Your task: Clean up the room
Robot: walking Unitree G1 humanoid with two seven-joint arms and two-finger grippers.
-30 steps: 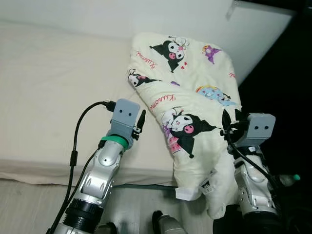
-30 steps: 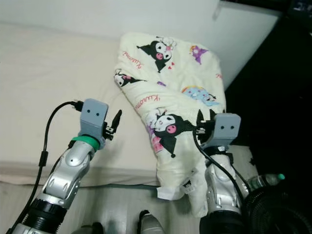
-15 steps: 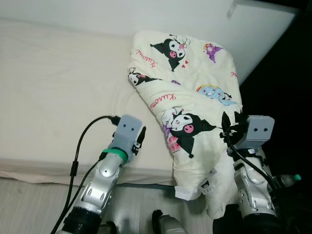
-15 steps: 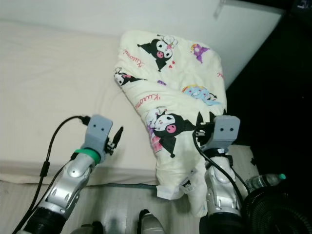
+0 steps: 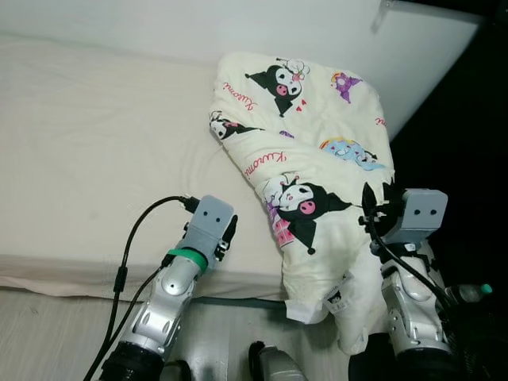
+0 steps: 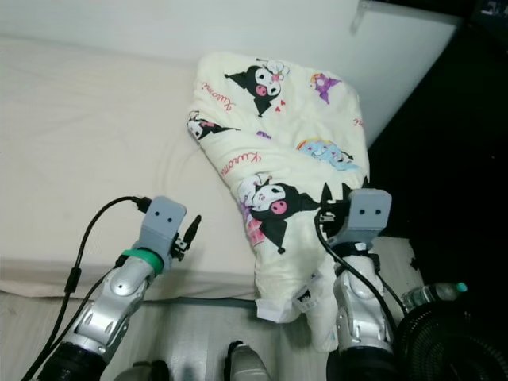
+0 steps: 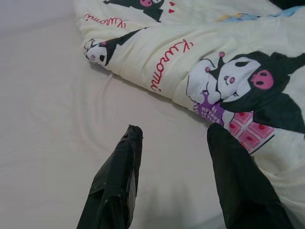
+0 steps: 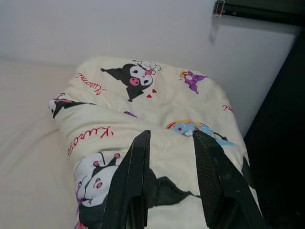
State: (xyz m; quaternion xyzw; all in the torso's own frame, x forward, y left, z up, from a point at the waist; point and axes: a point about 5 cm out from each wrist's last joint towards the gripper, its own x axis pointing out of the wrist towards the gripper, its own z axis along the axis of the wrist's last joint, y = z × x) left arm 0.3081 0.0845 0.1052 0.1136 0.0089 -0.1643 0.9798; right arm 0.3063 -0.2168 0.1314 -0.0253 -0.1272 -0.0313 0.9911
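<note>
A cream blanket (image 5: 309, 135) printed with black-and-white cartoon figures lies bunched along the right side of the bed (image 5: 95, 143), and its lower end hangs over the front edge. My left gripper (image 7: 174, 131) hovers low over the sheet just left of the blanket, open and holding nothing. My right gripper (image 8: 171, 136) stands at the blanket's right edge with its fingers apart above the fabric, open.
A white wall (image 5: 238, 24) runs behind the bed. A dark gap lies to the right of the bed, with a green-capped bottle (image 5: 474, 292) and a round black object (image 6: 444, 341) on the floor. Pale floor (image 5: 40, 333) shows at the front left.
My left gripper has drawn back and down toward the bed's front edge. The right gripper has stayed almost still at the blanket.
</note>
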